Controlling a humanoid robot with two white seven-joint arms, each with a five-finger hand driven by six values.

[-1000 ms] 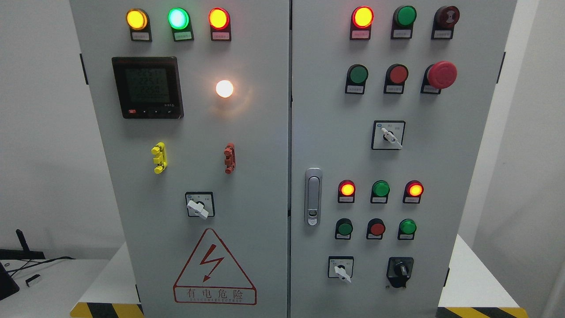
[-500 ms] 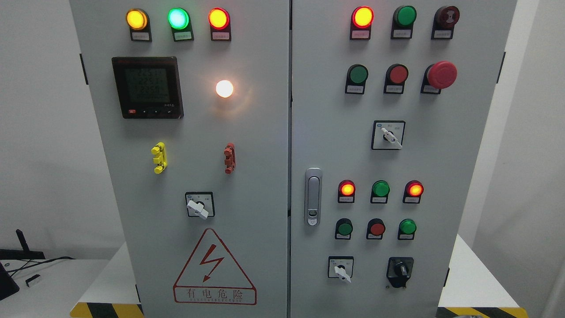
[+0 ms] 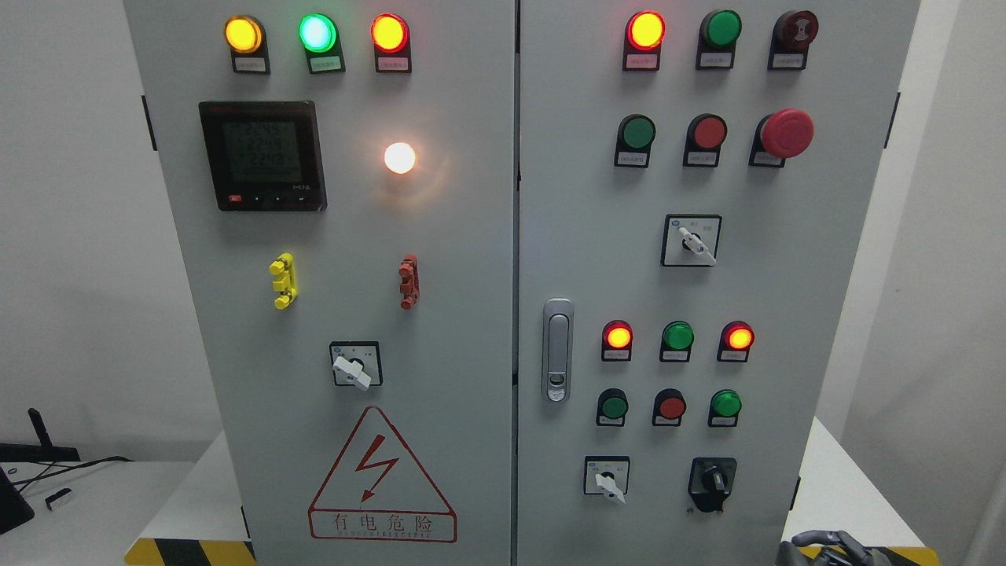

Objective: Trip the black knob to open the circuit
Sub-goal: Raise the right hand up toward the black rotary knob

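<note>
The black knob (image 3: 713, 479) sits on a black plate at the lower right of the grey cabinet's right door (image 3: 589, 259). Its handle points roughly straight up. The top of my right hand (image 3: 833, 548) just shows at the bottom edge, below and to the right of the knob and well apart from it. Most of the hand is cut off by the frame. My left hand is not in view.
A white rotary switch (image 3: 607, 477) sits left of the black knob. Above are lit and unlit indicator lamps (image 3: 677, 336), push buttons (image 3: 670, 407), a red emergency stop (image 3: 786, 132) and a door latch (image 3: 557, 350). The cabinet stands on a white table with hazard striping (image 3: 857, 555).
My right hand has risen into view at the bottom right edge. The meter digits on the left door changed. The knob has not moved.
</note>
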